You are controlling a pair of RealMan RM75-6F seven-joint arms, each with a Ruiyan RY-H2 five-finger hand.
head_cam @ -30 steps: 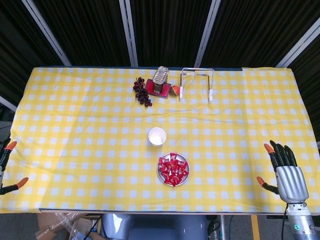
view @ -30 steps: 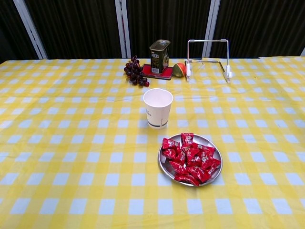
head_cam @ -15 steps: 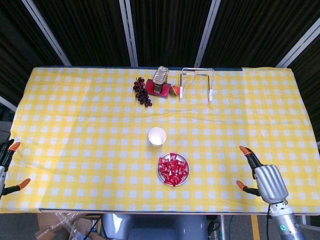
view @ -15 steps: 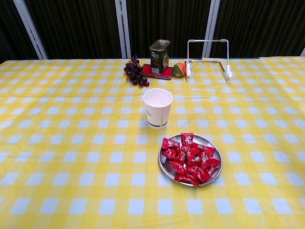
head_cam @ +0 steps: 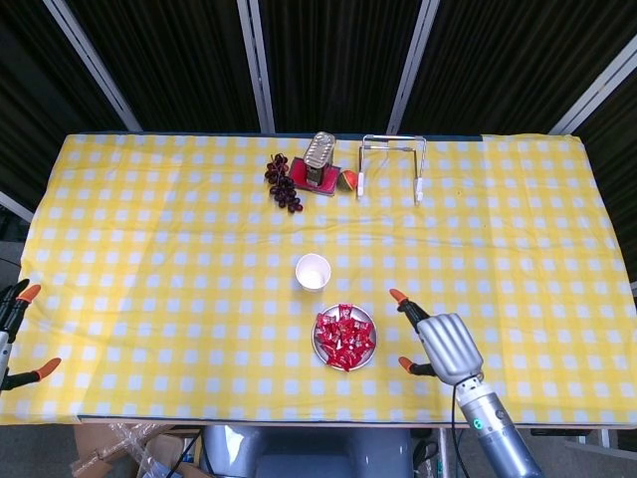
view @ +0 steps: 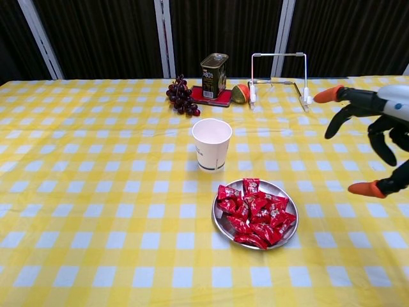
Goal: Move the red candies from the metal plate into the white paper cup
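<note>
The right hand hovers above the tablecloth just to the right of the metal plate, fingers spread apart and curving downward with nothing in them; in the chest view the same hand enters from the right edge, its orange-tipped fingers fanned wide and clear of the plate. The left hand shows only at the far left edge of the head view, well away from the plate and off the table's near-left corner, its orange-tipped fingers apart and holding nothing. The red candies lie heaped on the metal plate, which sits near the front edge of the table, roughly centred. The white paper cup stands upright just behind and slightly to the left of the plate, apart from it, and the chest view shows the cup with its mouth open upward. Far behind the plate, near the back edge of the yellow checked tablecloth, a bunch of dark grapes lies beside a tin can standing on a red base, and to the right of the can stands a white wire frame.
</note>
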